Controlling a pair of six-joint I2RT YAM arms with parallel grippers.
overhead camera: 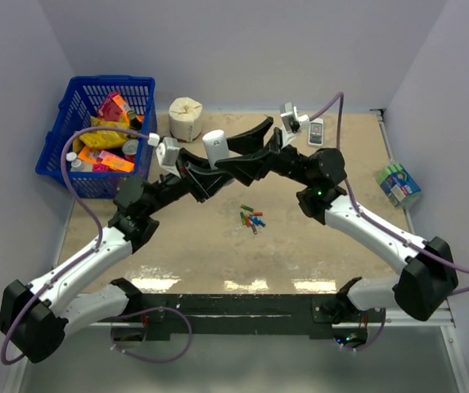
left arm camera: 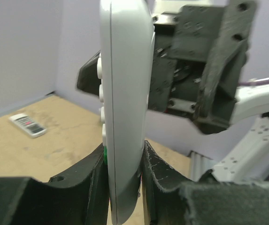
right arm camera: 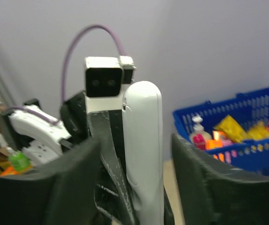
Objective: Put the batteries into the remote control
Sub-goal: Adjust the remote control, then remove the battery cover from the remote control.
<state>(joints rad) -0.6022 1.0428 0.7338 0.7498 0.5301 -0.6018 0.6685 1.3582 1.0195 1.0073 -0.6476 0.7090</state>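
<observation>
The remote [left arm camera: 125, 93] is held upright above the middle of the table [overhead camera: 218, 254], seen edge-on from the left wrist with its buttons turned to the left of that view. It is pinched near its lower end by the left gripper [left arm camera: 125, 178], whose pads [left arm camera: 94, 183] are pressed flat against both faces: a firm clamp.

From the right wrist, the right gripper [right arm camera: 134, 150] is seen spread wide around the same remote. Its fingers [right arm camera: 209, 187] stand on either side, a clear gap is left on the right, and nothing is gripped by it. Whether its other finger brushes the left gripper's body cannot be told.

Down on the table, the batteries [overhead camera: 252, 219] are scattered in a small cluster of green, red, blue and orange. They lie between the two arms, nearer the bases than the raised remote, and none is touched.

At the far left, a blue basket [overhead camera: 95, 135] is packed with packets and bottles, and a pale roll [overhead camera: 187, 117] is stood near its right side. A shorter handset [overhead camera: 316, 131] is laid near the far edge on the right. A sponge pack [overhead camera: 399, 184] is seen by the table's right edge.
</observation>
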